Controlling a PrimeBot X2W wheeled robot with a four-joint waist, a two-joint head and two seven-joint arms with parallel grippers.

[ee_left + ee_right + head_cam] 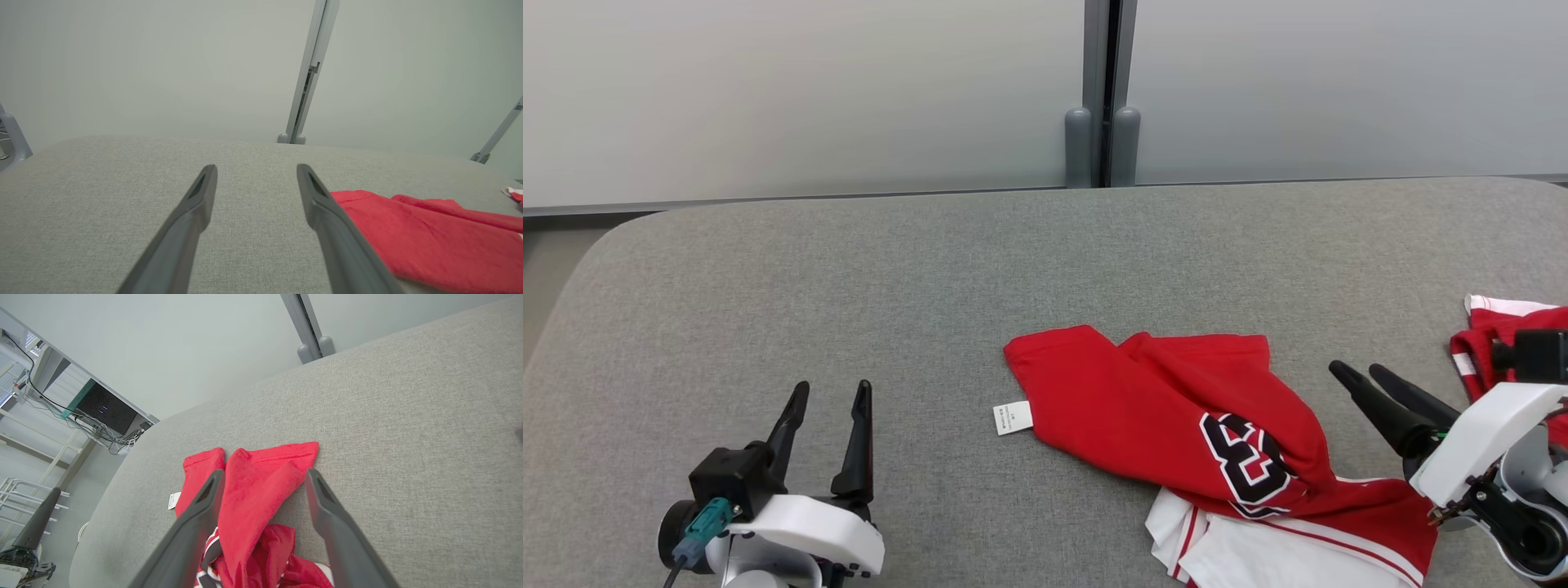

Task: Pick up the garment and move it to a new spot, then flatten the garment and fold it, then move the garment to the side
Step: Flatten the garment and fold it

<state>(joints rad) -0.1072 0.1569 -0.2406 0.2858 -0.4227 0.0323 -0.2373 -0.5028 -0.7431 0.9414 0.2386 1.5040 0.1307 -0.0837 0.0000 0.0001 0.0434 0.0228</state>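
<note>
We have the red garment (1176, 400) lying bunched and twisted on the grey table (849, 278), toward 4 o'clock in our head view. Its white label (1013, 418) pokes out at the garment's 9 o'clock, and its white-striped part is crumpled at 6 o'clock. Our right gripper (1356, 367) sits at the garment's 3 o'clock with its jaws spread and nothing pinched. In its wrist view, the fingers (196, 522) straddle a red fold without closing on it. Our left gripper (833, 384) waits at 7 o'clock over bare table, jaws also spread, well apart from the cloth. Another red-and-white cloth (1494, 327) lies at the far 3 o'clock edge, partly behind our right arm. We judge that the garment is not yet flattened, so spreading it out is the step in hand. Next we would want each gripper to take an opposite edge, the left near the label side, and draw the cloth open without dragging the heap.
</note>
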